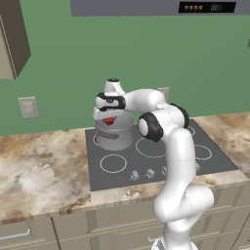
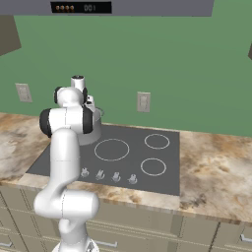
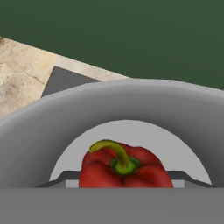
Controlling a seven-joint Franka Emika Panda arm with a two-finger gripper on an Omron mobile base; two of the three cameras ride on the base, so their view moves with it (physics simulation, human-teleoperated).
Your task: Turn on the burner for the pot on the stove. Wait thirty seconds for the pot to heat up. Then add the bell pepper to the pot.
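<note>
Right now the bell pepper (image 3: 124, 168) is sitting low in the hand view, framed by the rim and inner wall of the pot (image 3: 127, 105), its curved green stem pointing up toward the camera. From the left base view the same red shape (image 1: 110, 120) is hanging just over the pot's mouth, directly under the gripper (image 1: 110, 117). Whether the pepper is already resting on the pot's floor or is hanging above it, I cannot tell, and the fingertips are not showing plainly enough for me to say whether the jaws are clamping it or standing apart.

Judging by its look, the pepper is handling as a light, hollow thing with smooth, waxy skin, firm enough to take a squeeze yet likely to slip if pinched on a curved lobe. Gripping across the shoulders just below the stem seems the safest hold.

The pot is standing on the stove (image 1: 156, 166) at its back left burner ring, with the row of silver knobs (image 1: 149, 172) running along the front edge. Marbled countertop (image 1: 39, 171) is spreading to both sides, and a green wall (image 2: 162, 59) is rising behind.
</note>
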